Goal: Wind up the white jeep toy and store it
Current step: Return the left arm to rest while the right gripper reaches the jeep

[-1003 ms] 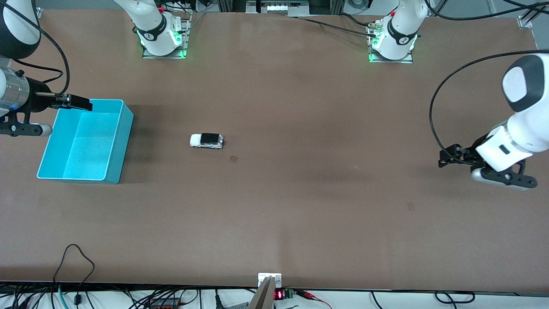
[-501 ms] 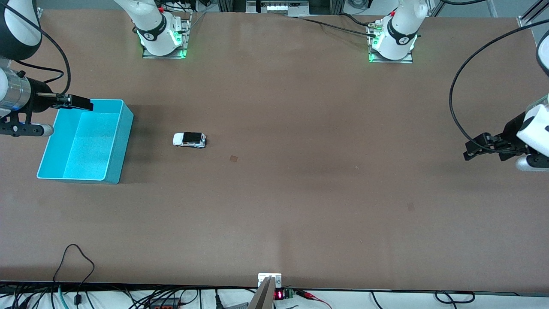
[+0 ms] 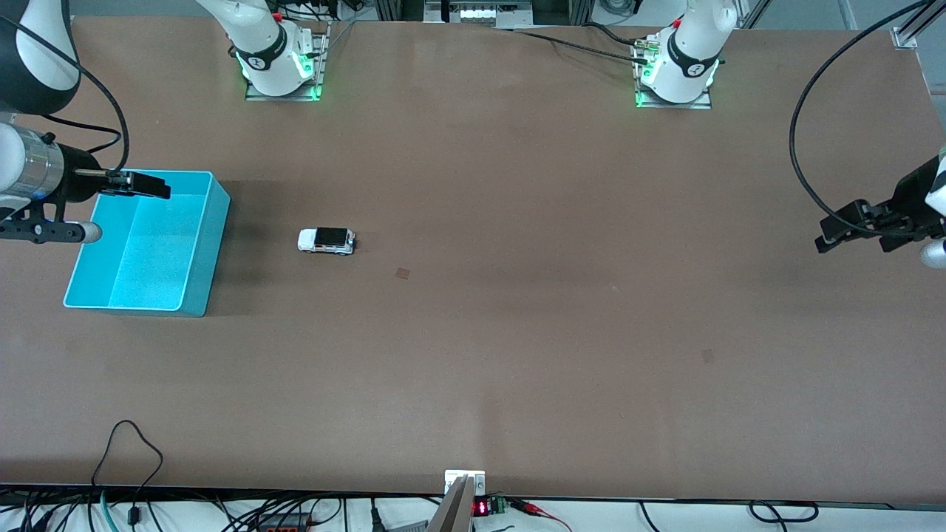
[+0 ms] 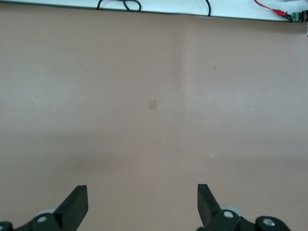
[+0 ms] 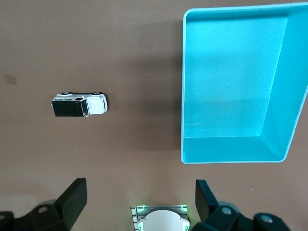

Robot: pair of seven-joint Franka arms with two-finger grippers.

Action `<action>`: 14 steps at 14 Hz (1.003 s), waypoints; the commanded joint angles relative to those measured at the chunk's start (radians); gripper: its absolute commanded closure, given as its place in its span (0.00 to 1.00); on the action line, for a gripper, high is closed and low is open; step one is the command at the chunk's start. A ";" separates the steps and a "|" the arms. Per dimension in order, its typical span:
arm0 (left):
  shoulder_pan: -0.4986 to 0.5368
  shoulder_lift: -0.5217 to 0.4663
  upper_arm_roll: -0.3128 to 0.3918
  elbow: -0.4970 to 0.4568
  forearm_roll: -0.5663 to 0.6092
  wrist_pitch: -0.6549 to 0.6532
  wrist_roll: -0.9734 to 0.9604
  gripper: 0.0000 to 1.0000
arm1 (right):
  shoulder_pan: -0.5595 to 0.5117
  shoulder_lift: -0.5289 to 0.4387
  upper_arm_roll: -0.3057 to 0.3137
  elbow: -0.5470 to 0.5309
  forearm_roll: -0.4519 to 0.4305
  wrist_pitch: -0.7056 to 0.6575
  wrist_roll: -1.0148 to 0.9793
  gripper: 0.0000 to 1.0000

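Fingers (image 5: 139, 202) of both grippers spread; white jeep toy (image 3: 327, 240) well apart.

From my console the worktop (image 3: 517, 310) reads as a matt brown board, smooth, with a faint paler patch near the white jeep toy (image 3: 327, 241). The jeep looks like glossy white plastic under a dark roof panel; I can't tell from this height whether that roof is plastic too. Beside it, the teal bin (image 3: 148, 244) has smooth plastic walls and a finely speckled floor. Both the left hand (image 4: 142, 204) and right hand (image 5: 139, 199) show matt black plastic fingers.
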 commanded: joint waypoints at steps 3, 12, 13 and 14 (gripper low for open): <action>-0.009 -0.045 -0.006 -0.010 -0.002 -0.030 -0.011 0.00 | 0.023 -0.097 0.004 -0.175 0.015 0.085 0.180 0.00; 0.000 -0.059 -0.011 -0.016 -0.002 -0.091 -0.008 0.00 | 0.147 -0.202 0.006 -0.490 0.012 0.382 0.826 0.00; 0.000 -0.053 -0.011 -0.013 -0.002 -0.091 -0.008 0.00 | 0.158 -0.188 0.006 -0.491 0.012 0.399 0.916 0.00; 0.000 -0.053 -0.011 -0.013 0.000 -0.091 -0.006 0.00 | 0.184 -0.164 0.004 -0.487 0.012 0.406 1.011 0.00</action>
